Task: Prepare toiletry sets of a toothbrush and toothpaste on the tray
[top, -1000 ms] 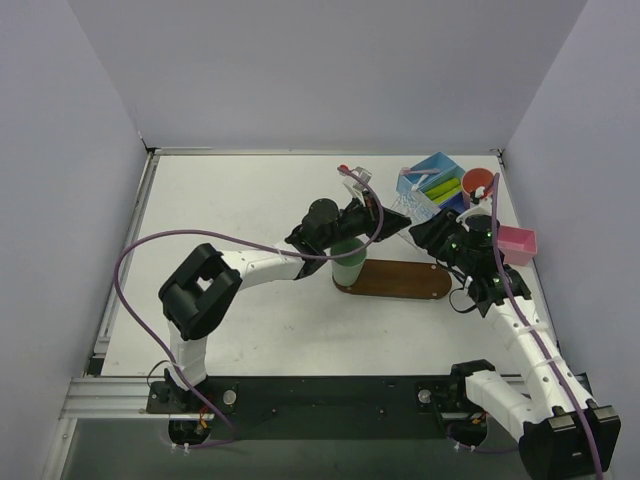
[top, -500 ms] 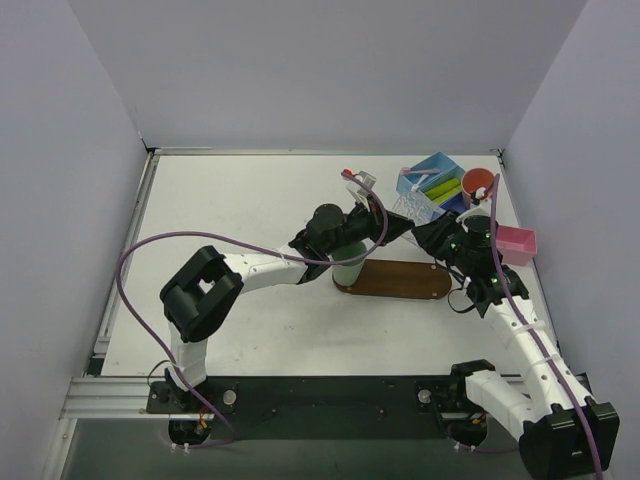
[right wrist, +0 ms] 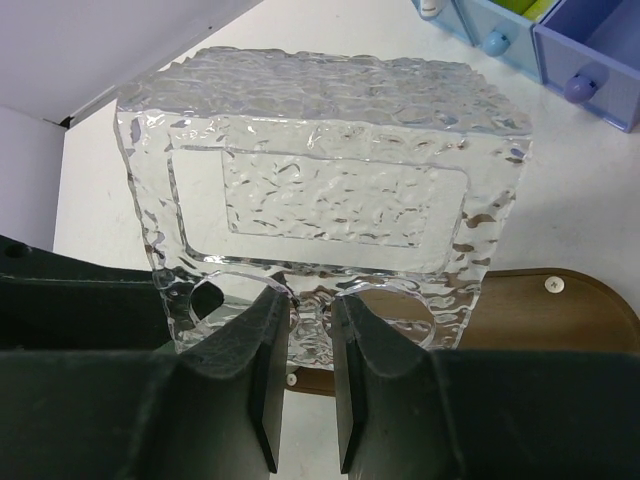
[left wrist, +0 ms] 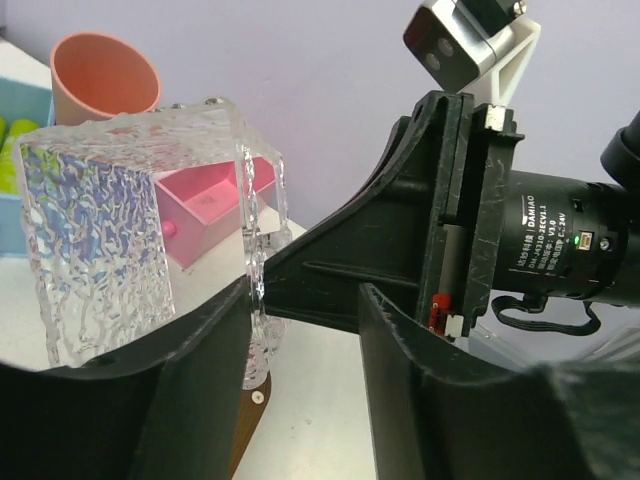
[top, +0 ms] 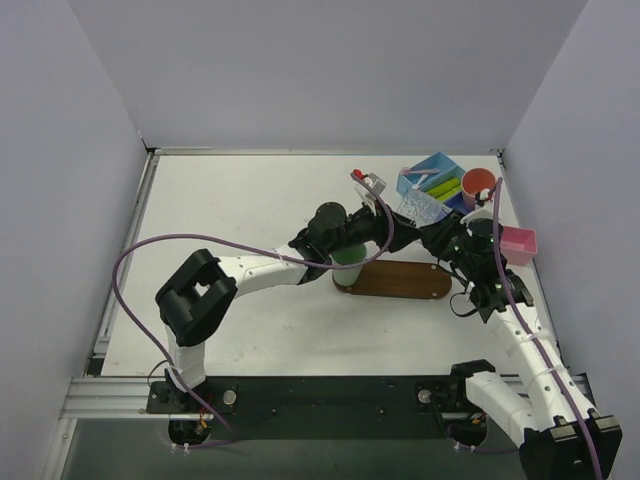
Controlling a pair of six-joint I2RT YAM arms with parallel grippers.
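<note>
Two pincers at one clear box point(right wrist: 330, 190), up off the desk point(top: 240, 200), toward its far right corner.

Right pincer point(right wrist: 310, 300): clamps the narrow strip between two round openings in the box, one finger point(right wrist: 265, 400) on each side. Holds the box with its textured front panel facing the wrist camera.

Left pincer point(left wrist: 305, 330): stands partly open around a side wall of that box. Lies close along the wall with one finger point(left wrist: 150, 400) and leaves a clear gap to the other. Cannot tell whether the near finger touches.

From above, shows the tray point(top: 400, 281) flat on the desk, right of the middle, long side running left to right; seen beneath the box from the right wrist. Shows a mint cup point(top: 349, 258) upright at the tray's left end, partly covered by the left arm.

Puts the toothpaste point(top: 445, 188) in a blue bin point(top: 437, 160) at the far right corner: lime-green tubes lying in its compartments, off the tray. Shows a thin pale stick point(top: 412, 173) at the bin's left rim, perhaps a toothbrush, too small to tell. Beside the bin toward the right edge, an orange cup point(top: 478, 183); nearer along that edge, a pink box point(top: 518, 240), just beside the right arm.
</note>
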